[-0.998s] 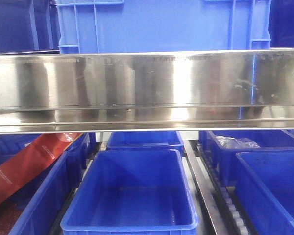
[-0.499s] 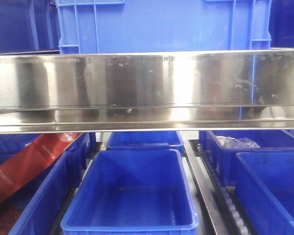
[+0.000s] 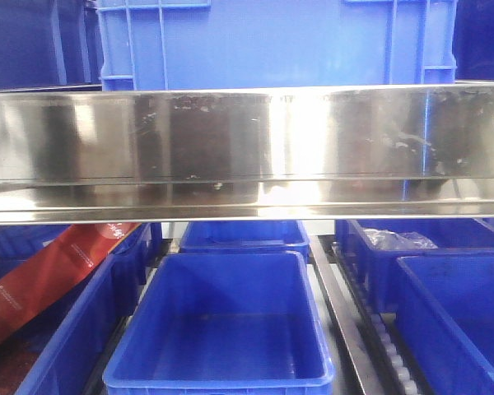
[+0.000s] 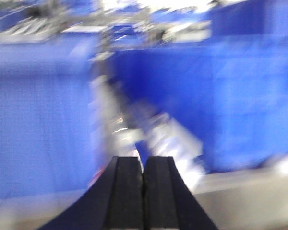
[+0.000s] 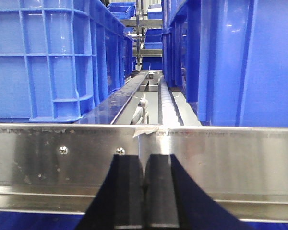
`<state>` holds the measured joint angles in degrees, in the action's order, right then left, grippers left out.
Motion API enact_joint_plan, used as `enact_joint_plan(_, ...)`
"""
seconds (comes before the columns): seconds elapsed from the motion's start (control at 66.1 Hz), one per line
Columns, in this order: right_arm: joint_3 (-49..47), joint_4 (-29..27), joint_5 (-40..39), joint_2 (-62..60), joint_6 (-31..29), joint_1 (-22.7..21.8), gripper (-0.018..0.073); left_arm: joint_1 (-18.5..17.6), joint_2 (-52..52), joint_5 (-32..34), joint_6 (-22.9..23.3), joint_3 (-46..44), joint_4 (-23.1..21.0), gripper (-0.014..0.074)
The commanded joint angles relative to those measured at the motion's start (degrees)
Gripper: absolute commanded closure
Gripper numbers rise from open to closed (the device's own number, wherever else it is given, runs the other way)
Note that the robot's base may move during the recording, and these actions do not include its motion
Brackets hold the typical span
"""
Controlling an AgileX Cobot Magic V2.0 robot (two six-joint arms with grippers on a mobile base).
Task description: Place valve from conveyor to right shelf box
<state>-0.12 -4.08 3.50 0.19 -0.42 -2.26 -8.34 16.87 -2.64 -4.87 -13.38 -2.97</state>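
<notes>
The valve shows in no view, though the conveyor does, so expect only a heavy, stiff, slippery metal part best taken by its narrow body; the left gripper [image 4: 143, 191] and right gripper [image 5: 145, 191], both bottom centre, are pressed together and empty before blue boxes [image 3: 222, 329].
</notes>
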Motion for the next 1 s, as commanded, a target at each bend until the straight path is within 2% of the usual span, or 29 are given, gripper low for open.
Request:
enact_joint_plan(0.0, 0.1, 0.5, -0.9, -0.2, 0.0, -0.3, 0.0721, 3.3, -5.1, 1.6, 8.7, 5.8, 6.4, 0.0707)
enact_joint_plan(0.03, 0.1, 0.5, -0.9, -0.2, 0.0, -0.3, 0.0721, 4.0, -7.2, 2.2, 9.9, 7.6, 7.0, 0.0707)
enact_joint_plan(0.151, 0.1, 0.5, -0.9, -0.2, 0.0, -0.3, 0.0721, 5.8, -13.3, 2.6, 9.9, 13.3, 6.9, 0.0707)
enact_joint_plan(0.212, 0.1, 0.5, -0.9, -0.2, 0.0, -0.3, 0.0721, 6.5, -16.2, 2.6, 9.9, 13.4, 6.8, 0.0707)
enact_joint_plan(0.287, 0.1, 0.5, -0.9, -0.2, 0.0, -0.3, 0.0721, 7.7, -16.9, -1.2, 9.6, 13.4, 6.8, 0.0707)
enact_joint_plan(0.363, 0.1, 0.5, -0.9, -0.2, 0.0, -0.3, 0.0721, 8.7, -16.9, -1.0, 9.5, 13.4, 6.7, 0.0707)
enact_joint_plan(0.529, 0.1, 0.5, -0.9, -0.2, 0.0, -0.3, 0.0721, 8.6, -16.9, -0.6, 9.5, 13.4, 6.2, 0.0707)
enact_joint_plan(0.665, 0.1, 0.5, -0.9, -0.2, 0.0, -0.3, 0.0721, 8.6, -16.9, 2.3, 9.5, 13.4, 6.0, 0.0707)
enact_joint_plan(0.983, 0.1, 0.5, -0.9, -0.2, 0.0, -0.3, 0.0721, 8.6, -16.9, 2.3, 9.5, 13.4, 6.0, 0.0707)
